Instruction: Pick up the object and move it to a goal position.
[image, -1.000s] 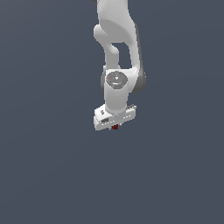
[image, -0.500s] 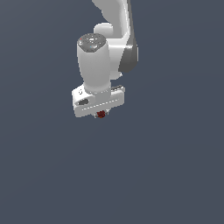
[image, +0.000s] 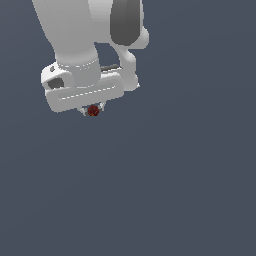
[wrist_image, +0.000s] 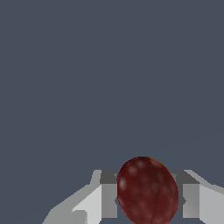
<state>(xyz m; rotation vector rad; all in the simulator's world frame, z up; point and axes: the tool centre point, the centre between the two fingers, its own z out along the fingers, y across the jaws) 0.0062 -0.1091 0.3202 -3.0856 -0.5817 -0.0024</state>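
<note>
Since half a second ago the arm has swung nearer the exterior camera and looms larger. The gripper (image: 93, 111) pinches the dark red ball (image: 93, 110) between its fingertips — carry step in hand. Next: keep the squeeze steady toward the goal, which isn't visible.

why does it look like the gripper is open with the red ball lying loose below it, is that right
Not quite. The gripper is shut on the red ball, not open. The wrist view shows the ball pinched between the two fingers, and the exterior view shows it tucked right under the white hand.
</note>
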